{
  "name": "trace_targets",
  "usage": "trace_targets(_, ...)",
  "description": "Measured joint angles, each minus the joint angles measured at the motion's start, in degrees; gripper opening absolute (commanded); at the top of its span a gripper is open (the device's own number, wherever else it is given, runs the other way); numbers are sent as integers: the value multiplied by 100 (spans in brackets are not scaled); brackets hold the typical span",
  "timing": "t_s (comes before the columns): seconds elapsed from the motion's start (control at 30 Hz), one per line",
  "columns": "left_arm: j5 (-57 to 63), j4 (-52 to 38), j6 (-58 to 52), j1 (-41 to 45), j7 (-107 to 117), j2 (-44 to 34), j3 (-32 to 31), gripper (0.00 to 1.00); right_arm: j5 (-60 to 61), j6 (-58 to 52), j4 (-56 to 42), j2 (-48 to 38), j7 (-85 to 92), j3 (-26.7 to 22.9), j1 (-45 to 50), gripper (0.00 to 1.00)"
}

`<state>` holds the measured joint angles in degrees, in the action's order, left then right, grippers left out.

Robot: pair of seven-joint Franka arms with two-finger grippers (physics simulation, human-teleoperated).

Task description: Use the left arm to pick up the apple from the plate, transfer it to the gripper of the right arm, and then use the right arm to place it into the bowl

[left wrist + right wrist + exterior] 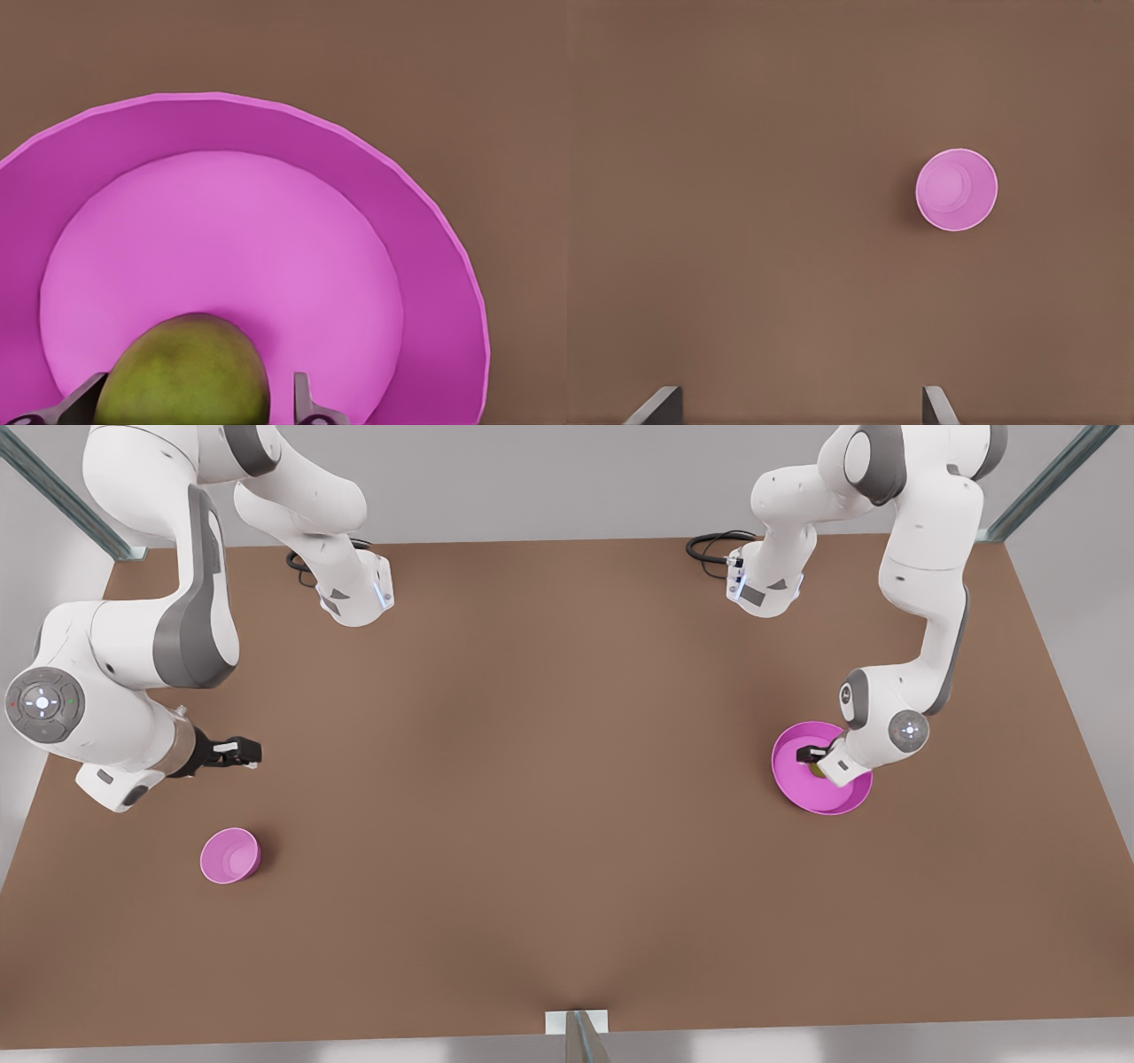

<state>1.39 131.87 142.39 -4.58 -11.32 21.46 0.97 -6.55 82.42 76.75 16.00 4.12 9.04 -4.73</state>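
The yellow-green apple [182, 372] lies on the wide magenta plate [266, 133], at the front view's right [788, 779]. My left gripper [808, 756] is down over the plate, and in the left wrist view the left gripper [190, 394] is open with a finger on each side of the apple. A small gap shows between one finger [304, 400] and the fruit. The small deep pink bowl [229, 856] stands at the front view's left. My right gripper [244, 753] waits open above the table, a little behind the bowl [957, 189].
The brown table [549, 779] stretches wide between plate and bowl. Both arm bases [354, 593] stand along the far edge with black cables. A metal post [580, 1036] rises at the middle of the near edge.
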Motion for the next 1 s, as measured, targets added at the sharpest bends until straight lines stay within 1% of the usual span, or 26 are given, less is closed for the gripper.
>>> trace_targets(0.27,0,29,140,-7,-10,63,0,100,-7,4,9,15,7,0,-2,100)
trace_targets(0.33,0,32,158,-2,-9,63,0,89,-7,4,11,15,8,0,-2,100)
trace_targets(0.53,0,30,179,11,-7,59,0,89,-12,5,3,110,11,4,37,100)
trace_targets(0.63,1,21,185,15,-6,55,0,82,-14,4,0,127,12,7,47,100)
trace_targets(0.77,3,16,189,16,-4,55,0,80,-15,-1,0,130,13,9,61,100)
trace_targets(0.87,16,16,192,18,11,50,0,74,-16,-2,0,130,14,9,60,100)
trace_targets(1.0,-32,2,176,15,49,33,1,74,-16,-3,3,133,15,9,51,100)
